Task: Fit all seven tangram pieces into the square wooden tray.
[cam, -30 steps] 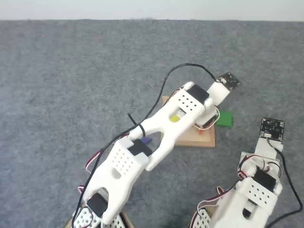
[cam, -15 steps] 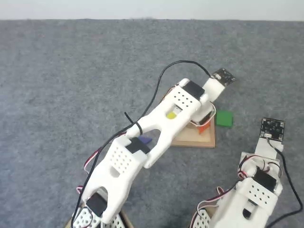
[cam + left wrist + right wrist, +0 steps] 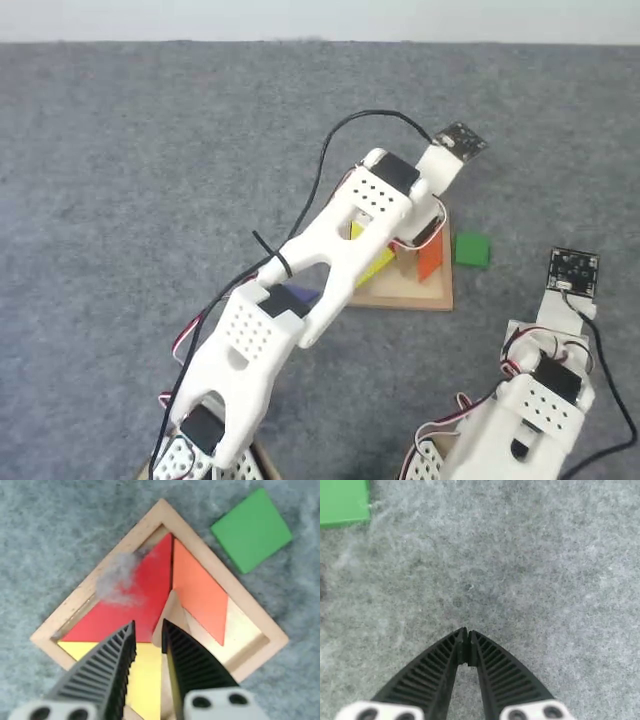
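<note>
- Tangram pieces point(image 3: 200, 592) are found partly inside the tray point(image 3: 432, 297) and partly out on the grey counter point(image 3: 140, 150); all seven cannot be counted.
- Farthest left, a bluish-purple piece point(image 3: 292, 297) is glimpsed beneath the left arm point(image 3: 250, 350), on the counter just outside the tray; its shape cannot be told.
- Over the tray, the left hand point(image 3: 149, 626) is held low, released and empty. Its jaws are parted by a narrow gap, and its tips are set above the seam where the red triangle point(image 3: 125, 600) meets the yellow piece point(image 3: 147, 680).
- Edge to edge with the red triangle, the orange piece point(image 3: 430, 258) is laid. A pale wedge of bare wood is left between them near the hand's tips, and a bare strip of tray floor is left beyond the orange piece.
- Right of the tray, near its rim but apart from it, the green square point(image 3: 471, 250) is left on the counter.
- Farthest right, the right hand point(image 3: 466, 632) is kept clenched on nothing, above bare counter.
- Trouble is judged likeliest at the seam: if the left hand is lowered or swung with its tips so close, the seated pieces could be nudged out of line. The remaining gap would then be narrowed, and the green square could be caught on the rim or left riding on a neighbour.
- The bluish-purple piece could also be dragged aside by the arm above it.
</note>
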Action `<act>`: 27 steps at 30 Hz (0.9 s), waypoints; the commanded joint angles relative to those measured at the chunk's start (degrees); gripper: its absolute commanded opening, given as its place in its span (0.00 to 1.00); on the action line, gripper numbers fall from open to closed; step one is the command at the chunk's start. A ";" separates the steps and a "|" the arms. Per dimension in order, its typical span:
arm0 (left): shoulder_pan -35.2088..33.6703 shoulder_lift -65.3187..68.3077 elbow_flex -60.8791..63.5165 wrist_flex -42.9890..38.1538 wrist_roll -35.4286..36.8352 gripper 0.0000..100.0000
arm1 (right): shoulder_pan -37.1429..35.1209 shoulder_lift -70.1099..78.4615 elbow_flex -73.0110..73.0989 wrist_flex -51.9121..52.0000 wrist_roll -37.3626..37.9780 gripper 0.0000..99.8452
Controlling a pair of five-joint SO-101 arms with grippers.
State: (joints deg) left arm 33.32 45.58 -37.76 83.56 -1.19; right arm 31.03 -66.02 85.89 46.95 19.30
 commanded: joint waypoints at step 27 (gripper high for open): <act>2.20 -0.53 6.11 -3.43 1.67 0.08 | -0.57 -1.19 -0.62 1.63 0.62 0.01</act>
State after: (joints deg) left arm 32.88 45.58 -31.25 81.36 -1.27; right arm 31.03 -66.02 85.89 48.00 19.30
